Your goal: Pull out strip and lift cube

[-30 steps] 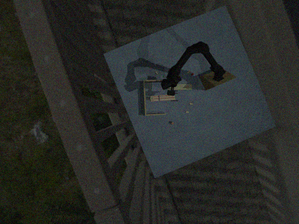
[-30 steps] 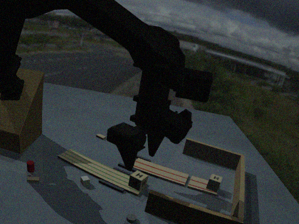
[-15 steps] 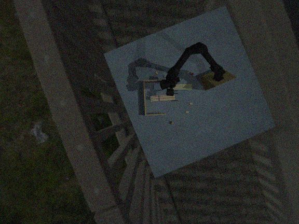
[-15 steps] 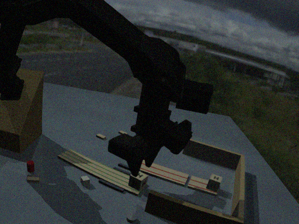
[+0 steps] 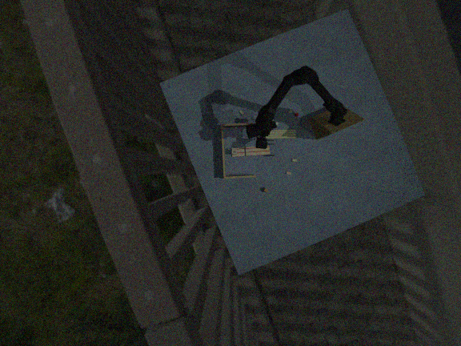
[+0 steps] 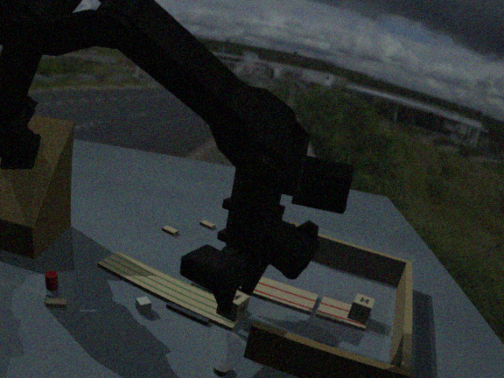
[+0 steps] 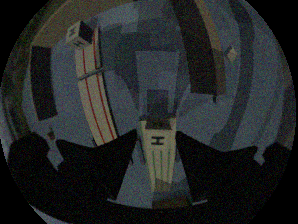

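The gripper (image 6: 231,302) is lowered onto the end of the green-lined strip (image 6: 164,284), with its fingers straddling the labelled cube (image 6: 240,303) that sits on that strip's end. The fingers stand at roughly half their range, one on each side of the cube. Whether they bear on the cube's faces cannot be told from the views; the cube rests on the strip and is not lifted.

In the wrist view, the labelled cube (image 7: 157,137) lies centred between the two dark fingers, with the green-lined strip (image 7: 160,165) running toward the camera beneath it.

The green-lined strip is in one piece and lies mostly outside the wooden frame (image 6: 404,302), extending toward the red cylinder (image 6: 51,280). The red-lined strip (image 6: 286,294) lies beside it inside the frame and shows a break across its width. A second labelled cube (image 6: 361,306) stands on the far piece of the red-lined strip, close to the frame wall.

A small white cube (image 6: 143,303) sits on the table (image 6: 131,197) just beside the green-lined strip. Two small tan blocks (image 6: 171,230) lie further back on the table.

In the top view, the arm (image 5: 296,86) arches from its wooden base (image 5: 332,122) to the frame opening.
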Action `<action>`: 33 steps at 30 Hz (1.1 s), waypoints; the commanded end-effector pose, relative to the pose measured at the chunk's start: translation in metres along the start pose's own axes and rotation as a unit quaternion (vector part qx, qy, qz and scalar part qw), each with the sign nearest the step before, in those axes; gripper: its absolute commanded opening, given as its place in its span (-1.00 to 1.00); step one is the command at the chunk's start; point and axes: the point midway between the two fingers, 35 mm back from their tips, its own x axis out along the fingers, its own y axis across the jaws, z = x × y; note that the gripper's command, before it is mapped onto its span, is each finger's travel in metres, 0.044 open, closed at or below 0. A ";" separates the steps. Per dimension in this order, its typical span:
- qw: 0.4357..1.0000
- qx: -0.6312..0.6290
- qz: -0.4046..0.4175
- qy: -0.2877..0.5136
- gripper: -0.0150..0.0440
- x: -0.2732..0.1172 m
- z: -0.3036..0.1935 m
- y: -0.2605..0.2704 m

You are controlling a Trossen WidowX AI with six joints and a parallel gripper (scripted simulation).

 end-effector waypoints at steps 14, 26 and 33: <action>1.000 -0.001 -0.002 0.002 -0.05 0.010 -0.001 -0.001; 1.000 -0.002 -0.001 0.003 -0.49 -0.005 -0.019 -0.004; 1.000 -0.003 -0.001 0.005 -0.49 -0.026 -0.049 -0.011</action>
